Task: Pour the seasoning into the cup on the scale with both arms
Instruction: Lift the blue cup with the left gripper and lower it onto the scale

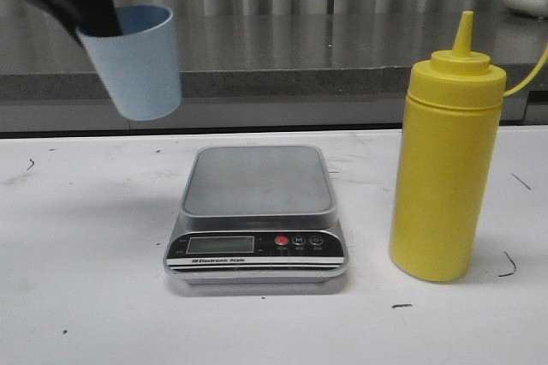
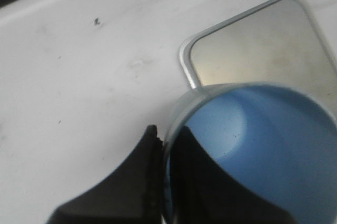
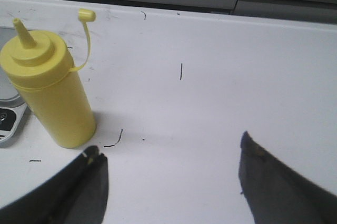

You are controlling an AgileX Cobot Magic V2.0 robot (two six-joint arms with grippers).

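My left end effector (image 2: pixel 158 182) pinches the cup (image 1: pixel 135 61) by its rim, held in the air up and left of the scale (image 1: pixel 255 215). It tilts, mouth up and leaning left; set down crooked, it could tip off the platform. My right end effector (image 3: pixel 174 174) gapes empty (seasoning (image 1: pixel 447 159) upright, right of the scale, on the tabletop (image 1: pixel 86 296)).

White surface (image 1: pixel 86 296), matte, scuffed with small dark marks and short pen-like strokes. Scale (image 1: pixel 256 219) sits flat at centre of front frame, steel platform bare, black panel toward camera. Seasoning (image 1: pixel 445 172) stands upright at right of frame, just beside scale, not touching; cap off, strap curving out toward right edge. Surface ends at grey ledge across upper frame.
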